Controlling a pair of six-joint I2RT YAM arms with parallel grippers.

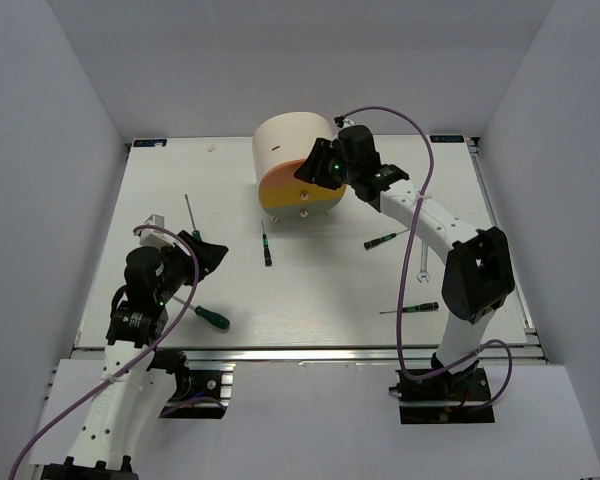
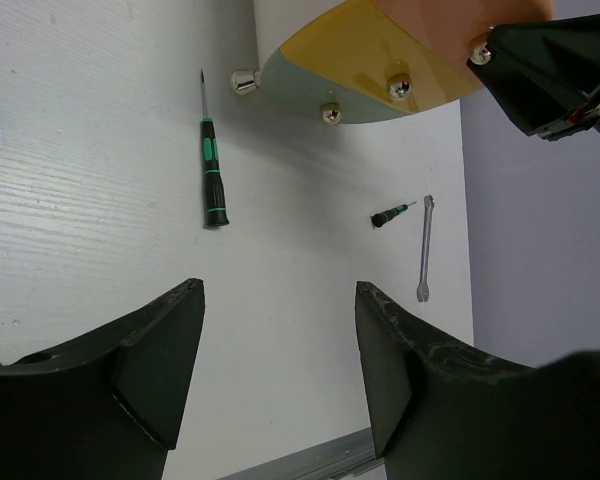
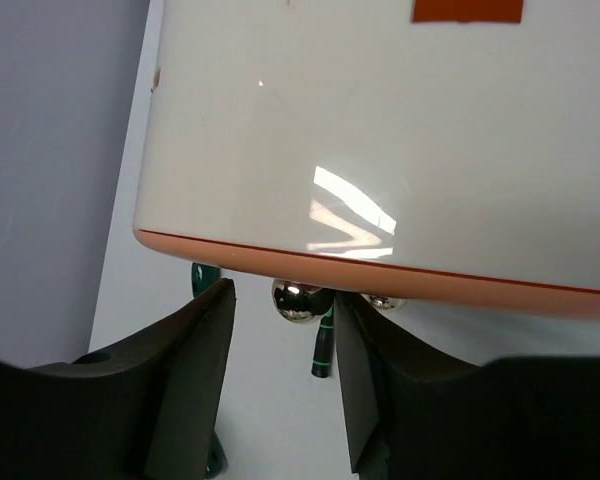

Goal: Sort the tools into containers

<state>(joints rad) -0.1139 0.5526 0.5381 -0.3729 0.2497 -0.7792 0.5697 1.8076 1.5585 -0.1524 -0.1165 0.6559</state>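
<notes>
The cream cabinet (image 1: 288, 143) stands at the back middle, with orange (image 1: 285, 183), yellow (image 1: 302, 201) and grey-green (image 2: 292, 88) drawers. My right gripper (image 1: 311, 173) is open at the orange drawer (image 3: 400, 276); its silver knob (image 3: 298, 300) sits between the fingers (image 3: 195, 340), close to the right one. My left gripper (image 1: 216, 255) is open and empty above the table. On the table lie a small screwdriver (image 1: 267, 248), a big green-handled screwdriver (image 1: 209, 316), another green-handled screwdriver (image 1: 190, 214), two more screwdrivers (image 1: 384, 240) (image 1: 412, 308) and a spanner (image 1: 423, 262).
The left wrist view shows the small screwdriver (image 2: 212, 182), another screwdriver (image 2: 390, 214), the spanner (image 2: 426, 248) and the right gripper's black body (image 2: 550, 70). A second knob (image 3: 385, 301) shows in the right wrist view. Purple cables loop over both arms. Grey walls enclose the table.
</notes>
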